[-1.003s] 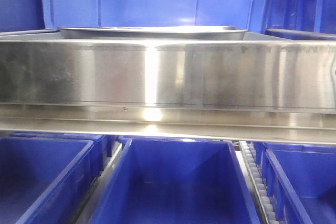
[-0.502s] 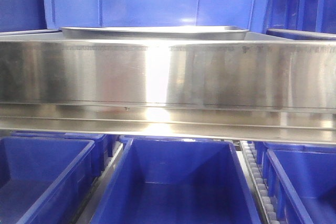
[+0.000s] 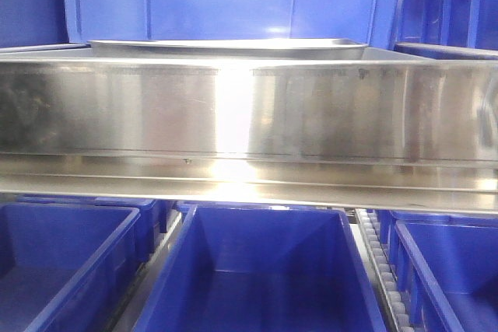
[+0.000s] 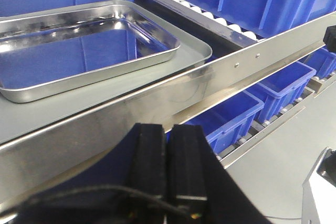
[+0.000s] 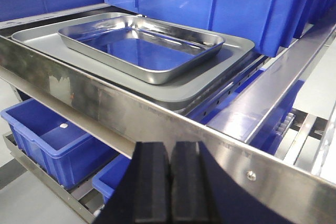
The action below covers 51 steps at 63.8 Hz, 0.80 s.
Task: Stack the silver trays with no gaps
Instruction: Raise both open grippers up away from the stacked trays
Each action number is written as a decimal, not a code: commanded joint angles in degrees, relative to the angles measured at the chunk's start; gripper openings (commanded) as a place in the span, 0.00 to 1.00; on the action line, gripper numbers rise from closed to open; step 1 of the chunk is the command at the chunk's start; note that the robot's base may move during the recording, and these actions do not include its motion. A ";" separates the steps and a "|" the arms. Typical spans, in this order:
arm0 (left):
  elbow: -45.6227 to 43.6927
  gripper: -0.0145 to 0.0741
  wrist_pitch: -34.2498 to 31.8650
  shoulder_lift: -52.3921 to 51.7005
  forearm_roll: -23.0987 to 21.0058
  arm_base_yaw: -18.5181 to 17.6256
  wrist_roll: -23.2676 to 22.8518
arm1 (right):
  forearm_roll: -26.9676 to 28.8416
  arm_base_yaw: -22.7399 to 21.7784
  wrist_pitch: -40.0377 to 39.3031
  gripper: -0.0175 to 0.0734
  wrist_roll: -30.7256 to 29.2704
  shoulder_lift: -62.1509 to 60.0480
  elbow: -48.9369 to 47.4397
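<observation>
Silver tray (image 5: 142,45): nested inside larger tray (image 5: 220,72), upper centre, long axis slanting left-right | left gripper (image 4: 170,145) closed, empty | right gripper (image 5: 168,177) closed, empty, below rail (image 5: 157,114); tray beyond it, right probably nearer.

Left gripper (image 4: 167,161): bottom centre of its wrist frame, black pads pressed flat together, nothing between them. Right gripper (image 5: 169,182): bottom centre of its wrist frame, pads also closed against each other, empty. Neither arm shows in the front view.
</observation>
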 commanded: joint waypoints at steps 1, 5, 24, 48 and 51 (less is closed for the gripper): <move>-1.58 0.11 -5.18 0.02 -0.48 -0.46 -0.18 | -1.20 0.09 -5.26 0.25 -0.66 0.58 -1.52; -1.58 0.11 -5.18 0.02 -0.48 -0.46 -0.18 | -1.20 0.09 -5.19 0.25 -0.66 0.58 -1.52; -1.40 0.11 -5.02 0.02 -0.48 -0.46 -0.18 | -1.20 0.09 -5.07 0.25 -0.66 0.58 -1.52; 9.58 0.11 -14.60 -15.09 -3.22 18.96 13.97 | -1.20 0.09 -5.07 0.25 -0.66 0.58 -1.52; 12.18 0.11 -16.05 -17.90 -3.22 21.83 13.97 | -1.20 0.09 -5.07 0.25 -0.66 0.58 -1.52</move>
